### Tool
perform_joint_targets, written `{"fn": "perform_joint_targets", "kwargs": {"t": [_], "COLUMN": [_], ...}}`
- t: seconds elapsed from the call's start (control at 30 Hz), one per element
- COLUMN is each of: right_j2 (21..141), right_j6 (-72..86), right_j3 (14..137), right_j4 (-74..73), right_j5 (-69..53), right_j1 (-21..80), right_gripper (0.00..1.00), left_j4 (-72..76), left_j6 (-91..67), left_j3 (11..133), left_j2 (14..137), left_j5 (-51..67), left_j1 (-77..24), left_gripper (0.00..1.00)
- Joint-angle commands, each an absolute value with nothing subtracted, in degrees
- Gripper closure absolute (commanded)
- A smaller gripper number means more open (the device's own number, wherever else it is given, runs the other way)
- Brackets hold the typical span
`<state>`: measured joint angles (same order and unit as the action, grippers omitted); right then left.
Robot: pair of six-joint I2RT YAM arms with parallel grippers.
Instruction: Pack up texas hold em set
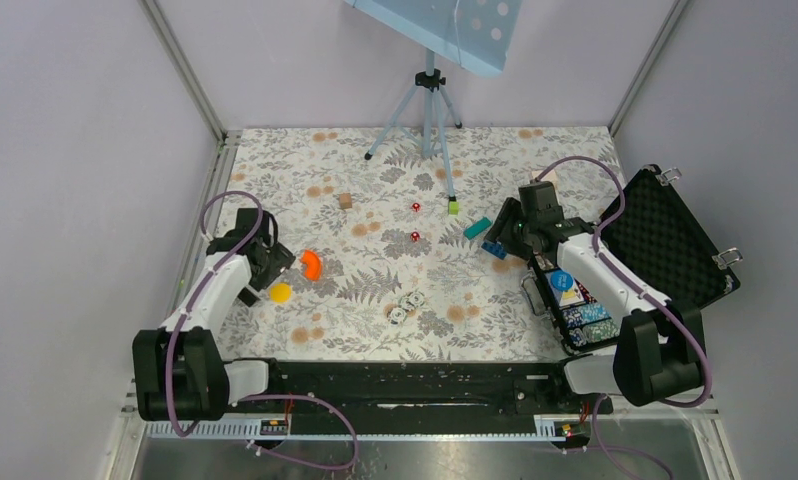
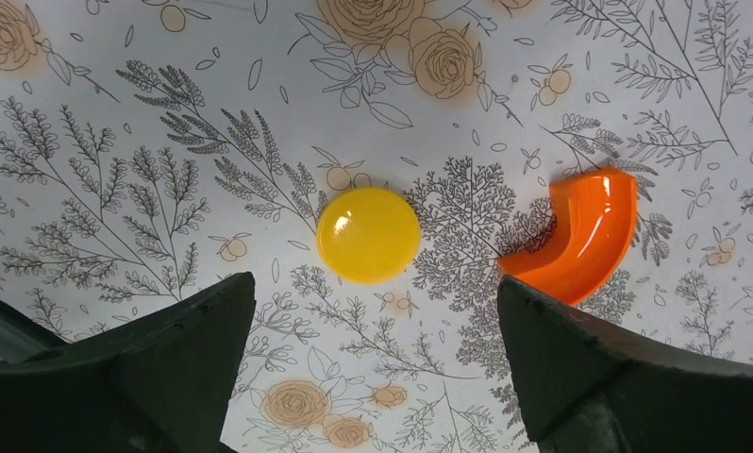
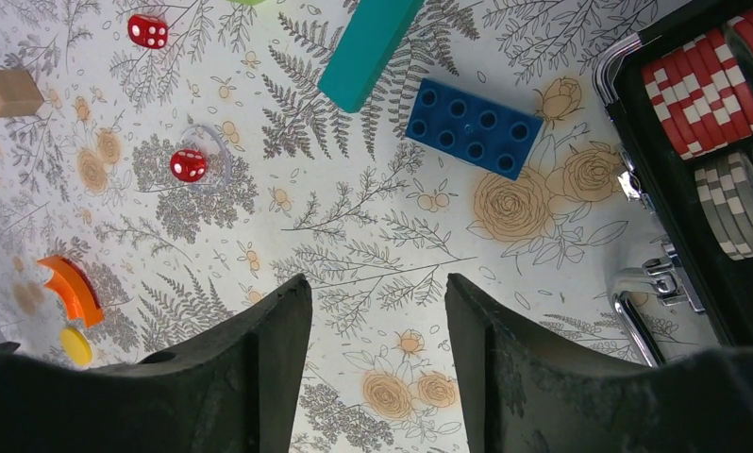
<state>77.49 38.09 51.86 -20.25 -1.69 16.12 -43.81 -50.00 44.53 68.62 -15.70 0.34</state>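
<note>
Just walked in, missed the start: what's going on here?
Two robot arms are packing a poker set. The black foam-lined briefcase lies open at right, chips inside. The right gripper hovers open and empty near the blue studded brick. The left gripper, wide open, hangs above the yellow round disc beside the orange curved piece. Red dice lie loose.

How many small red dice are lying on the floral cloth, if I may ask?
2. One small red die lies on the floral cloth left of the teal rectangular brick; the second red die sits just nearer the arms. Others may hide inside the black briefcase.
</note>
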Motion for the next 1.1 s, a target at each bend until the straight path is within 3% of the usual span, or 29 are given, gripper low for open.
{"fn": "perform_joint_targets", "kwargs": {"t": [0.0, 0.33, 0.77, 1.07], "right_j2": [74.73, 74.24, 73.49, 73.79], "right_j6": [36.27, 35.84, 35.34, 35.06], "right_j3": [51.77, 51.71, 51.94, 52.37], "right_j4": [-20.28, -20.74, -21.69, -21.96], "right_j5": [-2.2, -3.11, -3.08, -3.34], "right_j1": [16.38, 16.32, 16.35, 16.34], "right_gripper": [0.39, 0.39, 0.39, 0.39], "left_j4": [-39.61, -33.24, -29.4, -29.16], "left_j6": [-50.85, -50.16, -49.88, -49.31], "left_j3": [44.41, 39.94, 36.79, 36.2], "left_j2": [70.5, 70.92, 75.4, 77.28], "left_j5": [-16.75, -13.35, -14.42, -16.85], "left_j1": [0.31, 0.35, 0.32, 0.35], "left_gripper": [0.01, 0.01, 0.13, 0.15]}}
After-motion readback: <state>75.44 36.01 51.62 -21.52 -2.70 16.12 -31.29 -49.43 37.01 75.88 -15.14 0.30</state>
